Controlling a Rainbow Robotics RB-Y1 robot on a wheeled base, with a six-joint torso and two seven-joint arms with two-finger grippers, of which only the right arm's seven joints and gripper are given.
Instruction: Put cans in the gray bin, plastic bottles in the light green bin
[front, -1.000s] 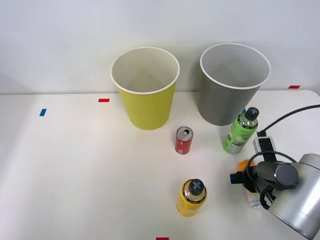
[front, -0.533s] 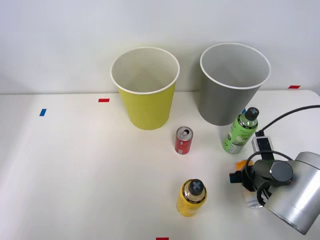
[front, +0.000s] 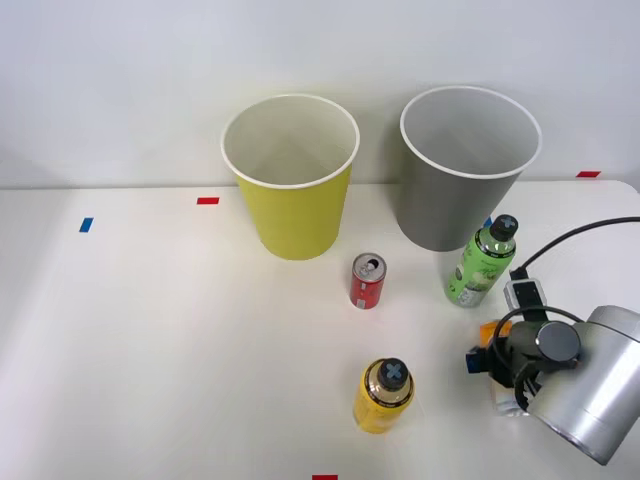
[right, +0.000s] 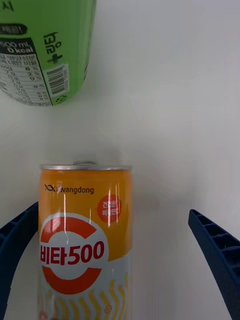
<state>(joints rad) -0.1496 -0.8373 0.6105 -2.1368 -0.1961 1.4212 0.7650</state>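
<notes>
Here the tool (right: 120, 270) gapes wide around the orange can (right: 85, 240), green bottle (right: 42, 50) just beyond.

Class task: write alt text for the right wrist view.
An orange-and-white can lies between the open pincer's blue fingers, closer to one of them. Beyond it on the white table is a green bottle's labelled lower part.

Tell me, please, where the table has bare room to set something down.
The widest bare patch of the table lies to the robot's left of the light green bin and yellow bottle. It is crowded around the right gripper, orange can and green bottle.
</notes>
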